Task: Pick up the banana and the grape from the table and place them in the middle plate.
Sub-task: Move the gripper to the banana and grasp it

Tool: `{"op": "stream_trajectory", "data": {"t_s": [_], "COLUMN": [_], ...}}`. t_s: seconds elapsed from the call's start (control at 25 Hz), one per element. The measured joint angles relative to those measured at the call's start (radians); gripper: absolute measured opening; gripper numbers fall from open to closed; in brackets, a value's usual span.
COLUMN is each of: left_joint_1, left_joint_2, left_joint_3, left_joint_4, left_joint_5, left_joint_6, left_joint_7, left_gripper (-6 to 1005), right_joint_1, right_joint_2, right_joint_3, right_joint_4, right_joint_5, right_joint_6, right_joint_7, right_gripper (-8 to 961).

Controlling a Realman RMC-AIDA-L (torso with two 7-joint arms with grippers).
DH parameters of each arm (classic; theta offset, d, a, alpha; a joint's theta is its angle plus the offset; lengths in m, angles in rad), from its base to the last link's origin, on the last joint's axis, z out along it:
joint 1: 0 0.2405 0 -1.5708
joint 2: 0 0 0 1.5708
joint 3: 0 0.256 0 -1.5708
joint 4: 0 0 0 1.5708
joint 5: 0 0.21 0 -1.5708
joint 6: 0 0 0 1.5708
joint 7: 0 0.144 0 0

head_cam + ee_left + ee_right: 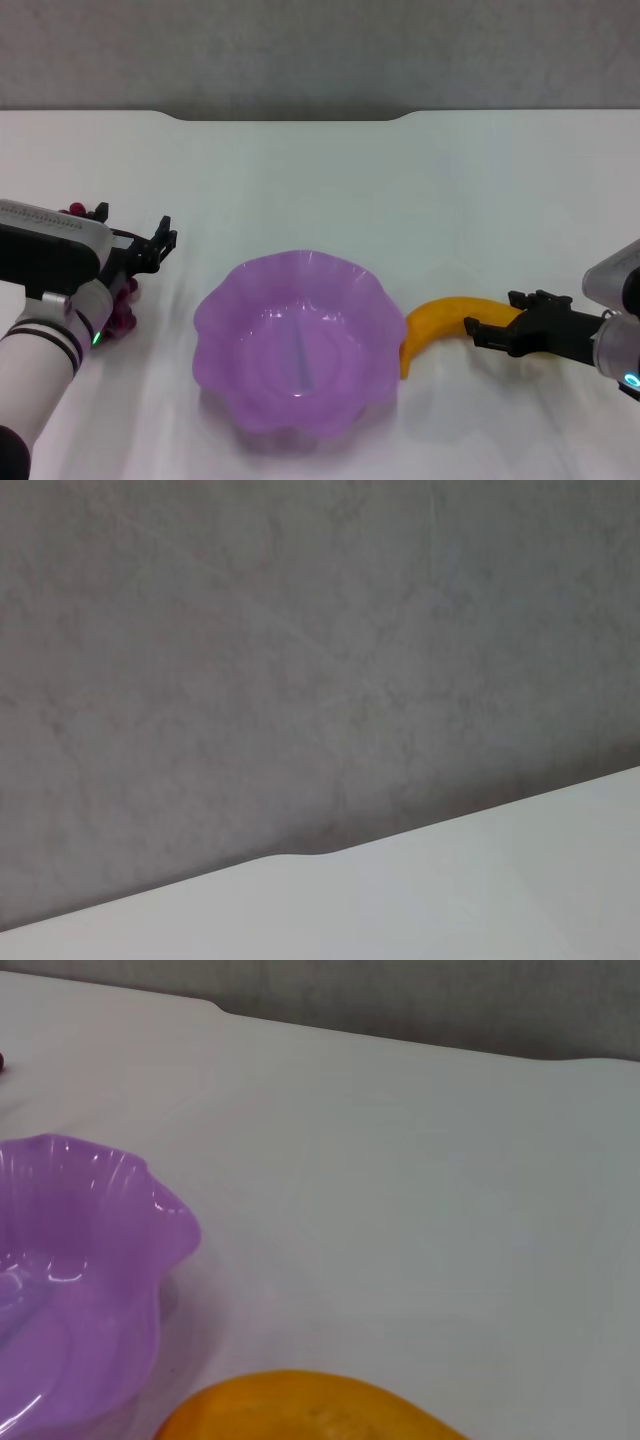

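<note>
The banana [440, 323], yellow-orange and curved, lies on the table [330, 180] just right of the purple scalloped middle plate [215, 310], which holds nothing. My right gripper [505, 320] is open at the banana's right end, one finger on each side of it. The right wrist view shows the banana [300, 1410] very close and the plate's rim [150, 1210]. The grape [122, 312] is a dark red cluster at the far left, mostly hidden under my left arm. My left gripper [160, 243] hovers open just beyond it, holding nothing.
The table's notched far edge [290, 118] meets a grey wall. The left wrist view shows only that wall and a strip of tabletop [450, 900]. Bare white table lies behind the plate and between it and my left arm.
</note>
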Motion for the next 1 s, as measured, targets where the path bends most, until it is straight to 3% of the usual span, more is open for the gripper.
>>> {"op": "stream_trajectory", "data": {"t_s": [0.64,1.0], "left_joint_1": [0.0,0.0], "left_joint_2": [0.0,0.001], "left_joint_3": [0.0,0.0], "left_joint_4": [-0.001,-0.001], "left_joint_5": [0.0,0.0], "left_joint_6": [0.0,0.0], "left_joint_7": [0.002,0.002], "left_gripper": [829,830], "right_joint_1": [0.0,-0.002], "right_joint_2": [0.008,0.009], "right_joint_3": [0.005,0.008], "right_joint_4": [0.005,0.001], "right_joint_5": [-0.001,0.001], "right_joint_6": [0.005,0.005], "right_joint_7": [0.001,0.022], "right_gripper": [756,694]}}
